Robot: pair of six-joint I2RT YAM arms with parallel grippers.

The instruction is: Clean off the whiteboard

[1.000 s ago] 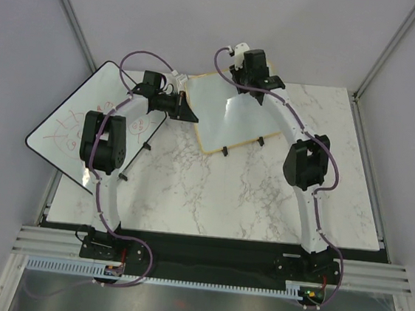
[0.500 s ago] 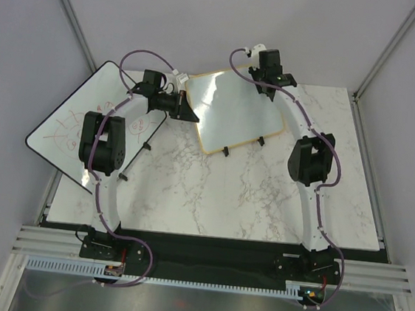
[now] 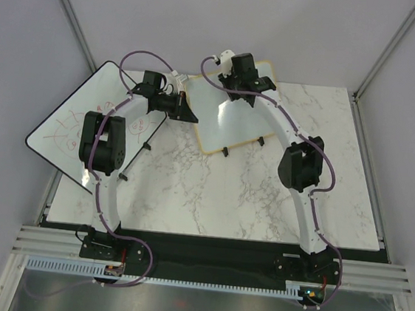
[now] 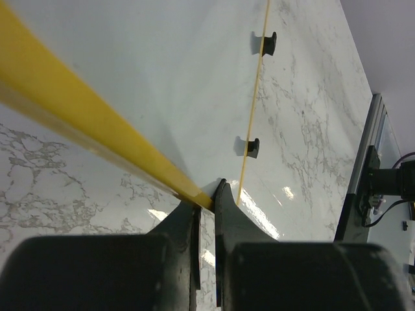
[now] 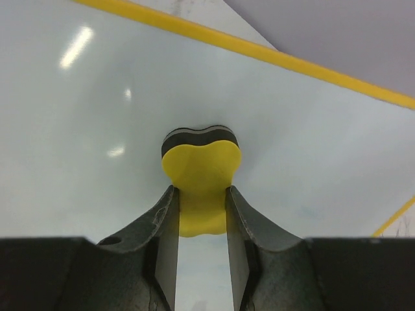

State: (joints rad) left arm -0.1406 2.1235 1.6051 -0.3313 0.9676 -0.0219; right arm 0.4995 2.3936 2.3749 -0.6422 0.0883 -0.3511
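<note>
Firmly pinched between the right gripper's [image 5: 201, 194] fingers is a yellow eraser [image 5: 201, 165], its dark pad pressed on the whiteboard [image 5: 97, 129]. The left gripper [image 4: 206, 194] is clamped on the whiteboard's tan frame. The whiteboard lies far-centre on the marble table [image 3: 211, 193]. To the left is a larger board [image 3: 70, 122], its red scribbles unreadable.

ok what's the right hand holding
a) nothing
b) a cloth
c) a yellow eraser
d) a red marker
c: in the right wrist view the right hand is shut on a yellow eraser, with its dark pad against the whiteboard.
</note>
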